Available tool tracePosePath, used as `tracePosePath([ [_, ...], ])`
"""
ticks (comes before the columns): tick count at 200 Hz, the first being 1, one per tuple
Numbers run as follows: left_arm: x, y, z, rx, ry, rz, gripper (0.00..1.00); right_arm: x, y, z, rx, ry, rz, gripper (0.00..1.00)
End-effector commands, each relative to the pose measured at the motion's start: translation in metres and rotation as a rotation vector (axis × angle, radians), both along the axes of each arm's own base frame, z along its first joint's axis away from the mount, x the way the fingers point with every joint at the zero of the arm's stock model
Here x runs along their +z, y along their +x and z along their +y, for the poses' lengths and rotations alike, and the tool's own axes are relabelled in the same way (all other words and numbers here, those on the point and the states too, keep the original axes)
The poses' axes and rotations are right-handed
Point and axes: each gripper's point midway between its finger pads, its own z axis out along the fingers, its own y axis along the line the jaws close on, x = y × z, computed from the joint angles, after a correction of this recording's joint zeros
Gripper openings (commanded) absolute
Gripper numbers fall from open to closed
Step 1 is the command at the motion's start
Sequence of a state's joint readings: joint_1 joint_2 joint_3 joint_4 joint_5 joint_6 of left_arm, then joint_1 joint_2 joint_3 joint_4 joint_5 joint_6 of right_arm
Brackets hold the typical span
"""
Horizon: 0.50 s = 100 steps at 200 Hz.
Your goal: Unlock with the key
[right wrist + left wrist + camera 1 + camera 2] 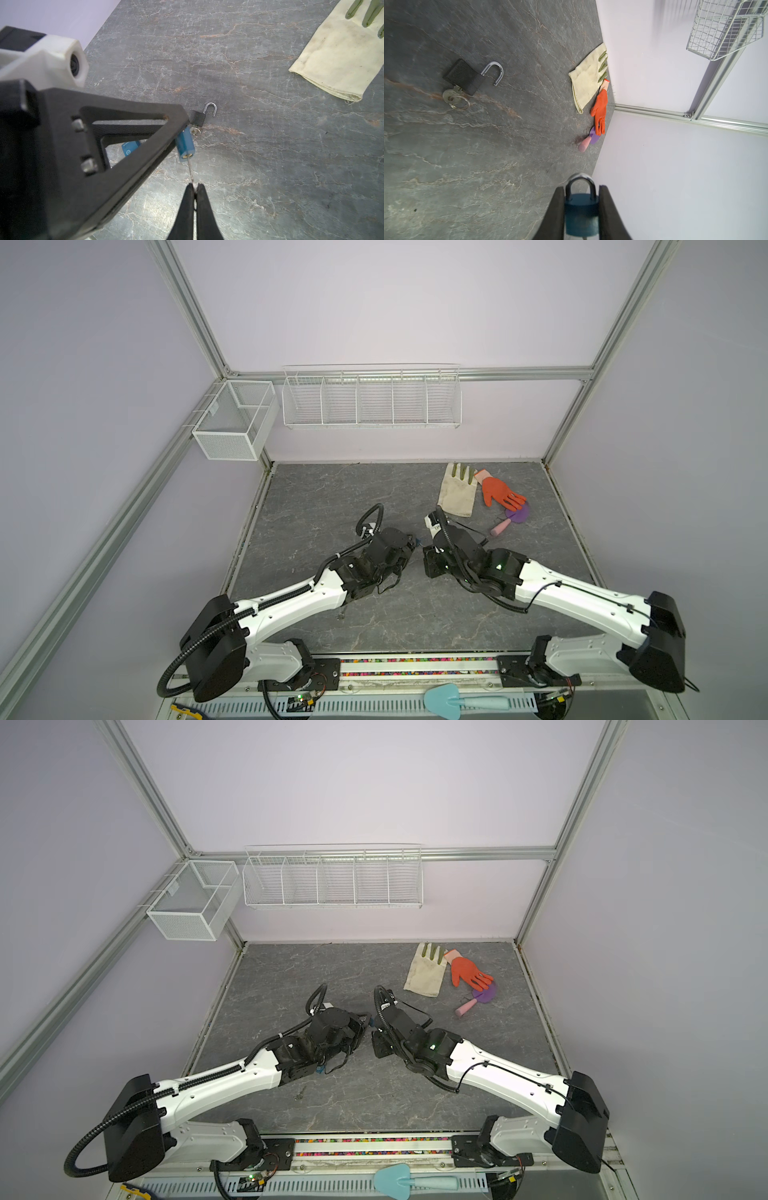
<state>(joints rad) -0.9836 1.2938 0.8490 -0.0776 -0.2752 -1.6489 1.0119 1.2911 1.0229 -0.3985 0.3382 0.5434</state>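
Step in hand: key insertion. The blade tip is at the keyway of the blue padlock (185,145), and the lock has not yet released.
Left tool (581,190): narrow, clamped on the two flat sides of the blue padlock's body and holding it clear of the surface (332,497).
Right tool (193,187): pinched tight on the head of the key (190,169), with the thin blade pointing straight at the lock's underside.
Blue padlock, place: near the middle of the surface, in the gap where the two tools meet in both top views. Both legs of its shackle (580,180) are seated in the body.
Black padlock (464,76): lies flat on the surface just beyond the blue one, with its shackle sprung free and a key ring (455,99) hanging from it. It looks finished with, and the arms hide it in both top views.
Bystanders: the cream glove (457,493) lies at about 1 o'clock from the meeting point, and the orange glove (496,491) at about 2 o'clock. Both are well apart from the work.
Next move calls for: pushing the blade fully home along the keyway's line, then twisting the right wrist while the left tool holds the body steady.
Risk, as judged: the blade is thin and gripped only at its head, so any misalignment could bend it or make it slip in the pinch.
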Motion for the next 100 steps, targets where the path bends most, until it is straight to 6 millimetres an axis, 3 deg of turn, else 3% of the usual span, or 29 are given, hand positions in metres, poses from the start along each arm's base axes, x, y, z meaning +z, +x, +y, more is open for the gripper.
tracePosePath([
  [1, 0.025, -0.001, -0.006, -0.003, -0.073, -0.019, 0.05, 0.004, 0.000, 0.008, -0.009, 0.042, 0.012, 0.07],
  [30, 0.031, -0.001, -0.007, -0.003, -0.101, -0.026, 0.04, 0.000, 0.000, 0.009, -0.021, 0.037, 0.007, 0.07],
  [63, 0.031, -0.003, -0.006, -0.015, -0.089, -0.024, 0.04, 0.020, -0.005, 0.023, 0.042, 0.144, -0.017, 0.07],
  [100, 0.029, -0.005, -0.008, -0.043, -0.057, -0.042, 0.03, 0.031, -0.006, 0.024, 0.044, 0.168, -0.004, 0.07],
])
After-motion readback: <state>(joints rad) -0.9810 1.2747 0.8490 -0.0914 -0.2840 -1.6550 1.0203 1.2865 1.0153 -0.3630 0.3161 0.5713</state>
